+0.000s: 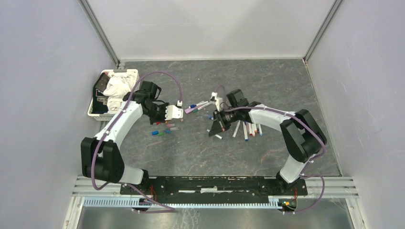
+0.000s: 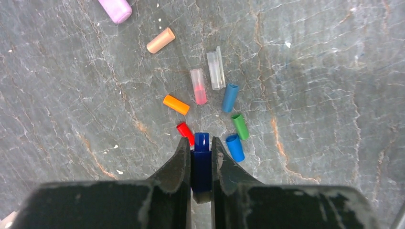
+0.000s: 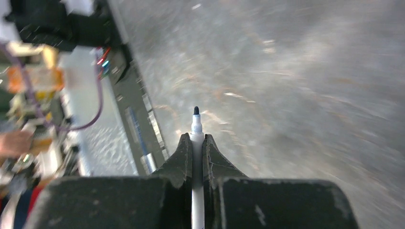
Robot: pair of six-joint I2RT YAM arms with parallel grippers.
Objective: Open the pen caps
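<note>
Between the jaws of the left gripper (image 2: 199,140) a dark blue cap (image 2: 201,164) sits clamped, the other pen caps (image 2: 176,104) scattered on the table (image 2: 334,71) just beyond its tips. The right gripper (image 3: 196,137) squeezes a white pen (image 3: 196,123), bare tip poking ahead.

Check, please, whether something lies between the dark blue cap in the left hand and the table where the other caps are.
Nothing visible blocks it. The left hand is shut on the dark blue cap, and the table just ahead of it has several pen caps on it. A red cap and a blue cap lie close on either side.
</note>
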